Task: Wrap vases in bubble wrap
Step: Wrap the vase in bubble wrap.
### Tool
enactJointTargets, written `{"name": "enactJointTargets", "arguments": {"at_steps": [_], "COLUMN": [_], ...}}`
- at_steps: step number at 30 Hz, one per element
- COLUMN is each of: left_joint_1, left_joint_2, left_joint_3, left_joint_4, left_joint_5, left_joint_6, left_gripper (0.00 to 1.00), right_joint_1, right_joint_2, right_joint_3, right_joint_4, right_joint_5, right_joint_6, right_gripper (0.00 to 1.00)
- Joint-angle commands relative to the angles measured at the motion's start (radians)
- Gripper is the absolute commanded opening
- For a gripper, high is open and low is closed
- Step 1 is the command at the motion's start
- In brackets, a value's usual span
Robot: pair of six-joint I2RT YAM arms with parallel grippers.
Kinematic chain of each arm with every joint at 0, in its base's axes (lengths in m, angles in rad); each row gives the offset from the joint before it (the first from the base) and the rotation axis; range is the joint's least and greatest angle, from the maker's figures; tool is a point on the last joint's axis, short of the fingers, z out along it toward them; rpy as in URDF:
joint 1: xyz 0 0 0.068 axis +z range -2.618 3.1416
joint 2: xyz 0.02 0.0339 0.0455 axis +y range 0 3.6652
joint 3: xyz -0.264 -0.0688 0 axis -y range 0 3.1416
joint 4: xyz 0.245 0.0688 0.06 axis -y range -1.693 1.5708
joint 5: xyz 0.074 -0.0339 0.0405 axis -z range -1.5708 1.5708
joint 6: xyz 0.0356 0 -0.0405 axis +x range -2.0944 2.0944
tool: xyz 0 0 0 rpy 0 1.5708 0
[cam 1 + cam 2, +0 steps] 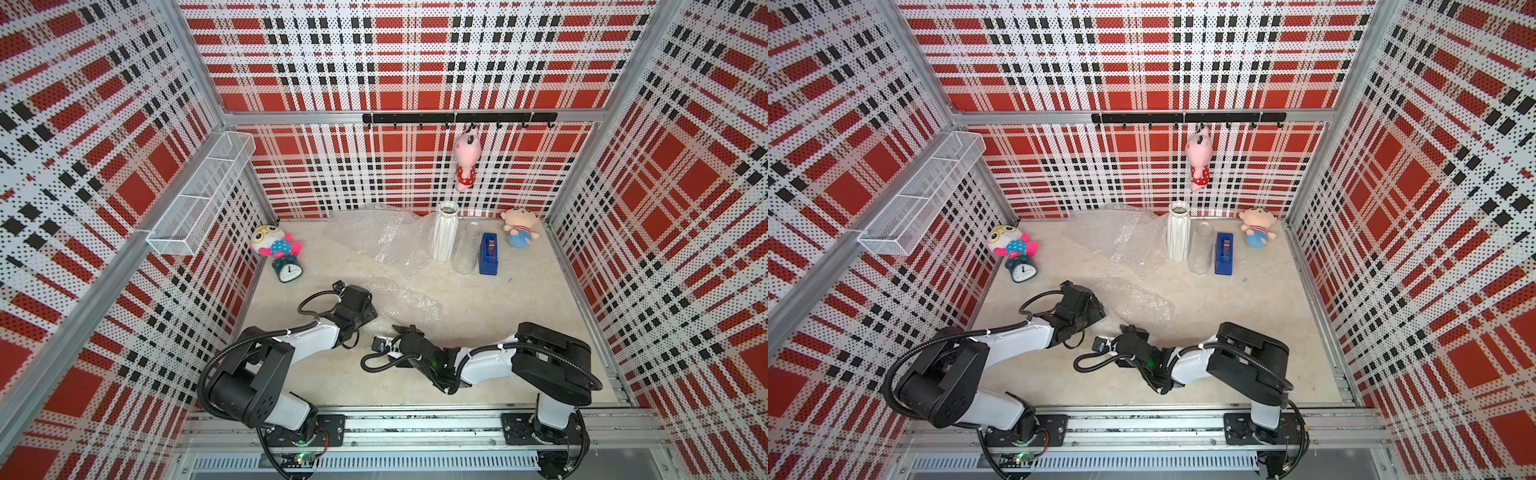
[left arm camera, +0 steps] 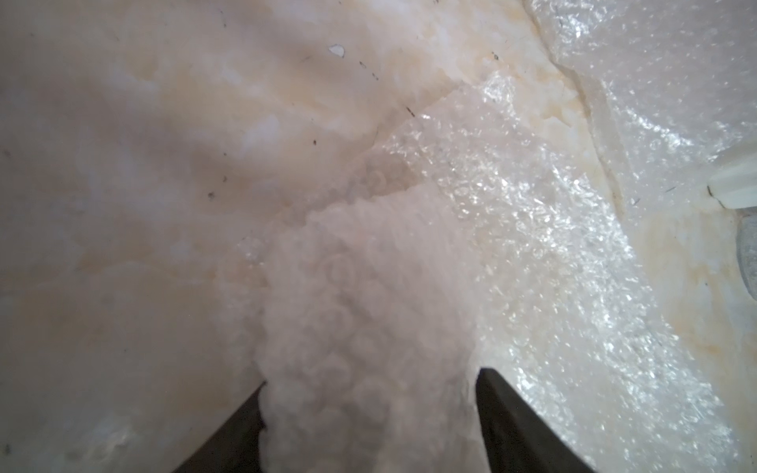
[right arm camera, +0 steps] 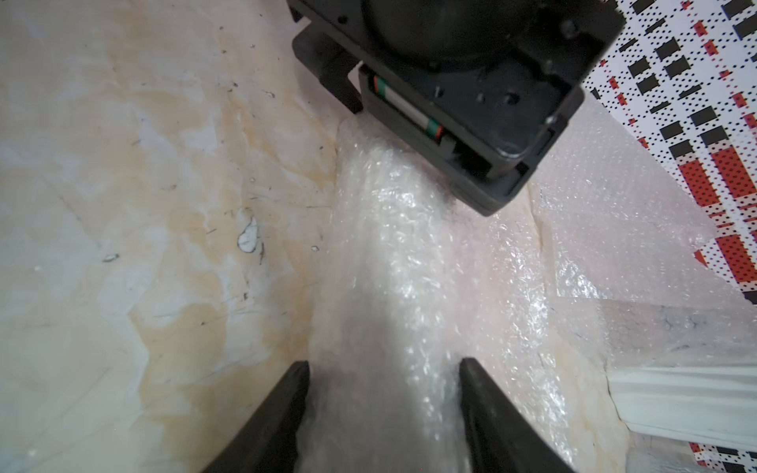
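A crinkly, clear bubble wrap bundle [image 1: 405,303] is laid flat on the table [image 1: 519,316].
Its ends are clasped by the left gripper [image 2: 370,381] and the right gripper [image 3: 383,364], jaws partly apart.

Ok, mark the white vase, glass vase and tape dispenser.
white vase [image 1: 445,232]: in a top view, ribbed body.
glass vase [image 1: 466,249]: in a top view, clear wall.
tape dispenser [image 1: 488,261]: in a top view, blue side.

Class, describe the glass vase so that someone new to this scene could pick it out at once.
Find the pink toy hanging on the back wall. Below it three things stand in a row: the glass vase is the middle one, between the white vase and the blue tape dispenser. It alone is see-through.
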Motion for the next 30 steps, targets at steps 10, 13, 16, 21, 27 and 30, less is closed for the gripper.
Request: {"name": "enactJointTargets", "arguments": {"at_steps": [10,13,16,21,27,30], "left_joint_1": [0.054,0.059,0.054,0.003,-0.069,-0.089], "left_joint_2": [-0.064,-0.132,-0.209,-0.249,-0.186,-0.138], "left_joint_3": [0.063,0.07,0.063,0.048,0.043,0.04], "left_joint_4": [-0.122,-0.143,-0.145,-0.14,-0.15,-0.127], "left_joint_5": [0.017,-0.028,-0.06,-0.087,-0.109,-0.094], "left_joint_6": [0.048,0.052,0.045,0.04,0.003,0.001], "left_gripper": [0.94,1.0,0.98,1.0,0.95,0.93], "right_joint_1": [-0.038,-0.073,-0.11,-0.174,-0.296,-0.328], "right_joint_2": [-0.008,-0.03,-0.048,-0.051,-0.048,-0.047], "right_joint_3": [-0.003,-0.017,-0.026,-0.018,-0.028,-0.034], "right_joint_4": [-0.138,-0.148,-0.157,-0.185,-0.178,-0.164], "right_joint_5": [-0.142,-0.234,-0.318,-0.445,-0.612,-0.661], "right_joint_6": [0.269,0.342,0.416,0.514,0.625,0.634], "right_gripper": [0.48,0.49,0.49,0.5,0.51,0.52]}}
